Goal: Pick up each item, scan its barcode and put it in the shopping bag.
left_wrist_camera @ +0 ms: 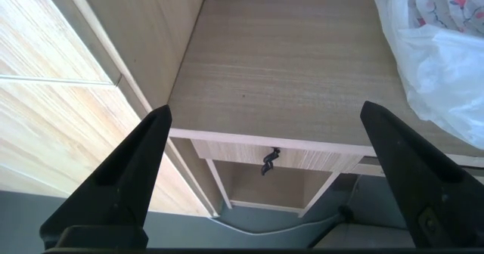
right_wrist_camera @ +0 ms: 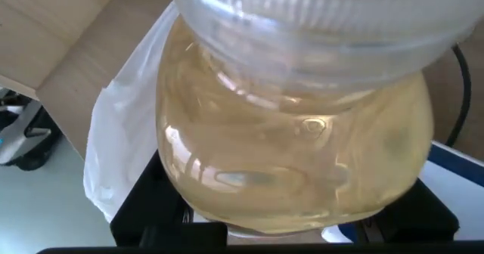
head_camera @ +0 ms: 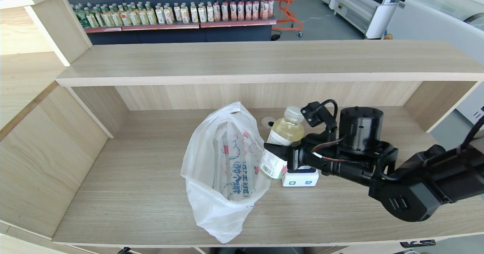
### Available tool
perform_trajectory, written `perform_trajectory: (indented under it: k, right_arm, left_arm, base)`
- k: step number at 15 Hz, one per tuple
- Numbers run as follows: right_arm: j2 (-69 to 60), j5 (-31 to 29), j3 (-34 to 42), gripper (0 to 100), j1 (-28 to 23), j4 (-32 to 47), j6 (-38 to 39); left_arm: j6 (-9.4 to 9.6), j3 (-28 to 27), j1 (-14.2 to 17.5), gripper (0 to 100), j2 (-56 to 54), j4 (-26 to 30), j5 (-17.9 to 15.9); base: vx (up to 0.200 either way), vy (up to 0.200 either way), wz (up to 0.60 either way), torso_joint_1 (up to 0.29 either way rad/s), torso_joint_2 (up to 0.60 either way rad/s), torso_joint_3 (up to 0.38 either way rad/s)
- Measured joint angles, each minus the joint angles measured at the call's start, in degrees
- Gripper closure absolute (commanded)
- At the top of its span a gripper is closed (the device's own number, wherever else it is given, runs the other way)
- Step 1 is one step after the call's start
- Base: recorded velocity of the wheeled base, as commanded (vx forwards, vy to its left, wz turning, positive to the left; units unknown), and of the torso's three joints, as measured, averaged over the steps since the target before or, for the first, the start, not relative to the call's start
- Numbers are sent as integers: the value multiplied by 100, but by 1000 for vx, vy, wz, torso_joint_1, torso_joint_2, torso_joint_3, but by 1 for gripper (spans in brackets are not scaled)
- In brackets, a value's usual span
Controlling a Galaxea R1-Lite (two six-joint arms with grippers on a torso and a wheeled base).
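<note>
The right gripper (head_camera: 279, 152) has its fingers clenched on the bottle (head_camera: 285, 133) at the shopping bag's (head_camera: 211, 193) 3 o'clock rim. The left gripper (left_wrist_camera: 265, 175) hangs with fingers released over the table's (left_wrist_camera: 287, 65) front edge.

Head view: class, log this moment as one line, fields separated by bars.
right claw: shut on tilted bottle, by scanner | shopping bag: open, left of bottle | left claw: open, empty

The right claw (head_camera: 277, 154) hides the middle of the bottle (head_camera: 287, 131). It also hides the top half of the small white box (head_camera: 300, 179).
</note>
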Motion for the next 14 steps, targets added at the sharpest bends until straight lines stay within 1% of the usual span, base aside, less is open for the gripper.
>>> perform_trajectory:
  k: [3,8,11,14]
  right_arm:
    - [708,33,-673,100,45,-96,-240]
    - [1585,35,-1252,100,288,-308,-858]
    - [1969,35,-1754,100,502,-352,-1129]
    - [2324,37,-2248,100,588,-446,-1351]
  left_arm:
    - [0,0,0,0,0,0,0]
    - [0,0,5,0,0,0,2]
    - [0,0,0,0,0,0,0]
    - [-2,0,0,0,0,0,0]
  base:
    - [0,0,0,0,0,0]
    - [0,0,0,0,0,0]
    - [0,0,0,0,0,0]
    - [0,0,0,0,0,0]
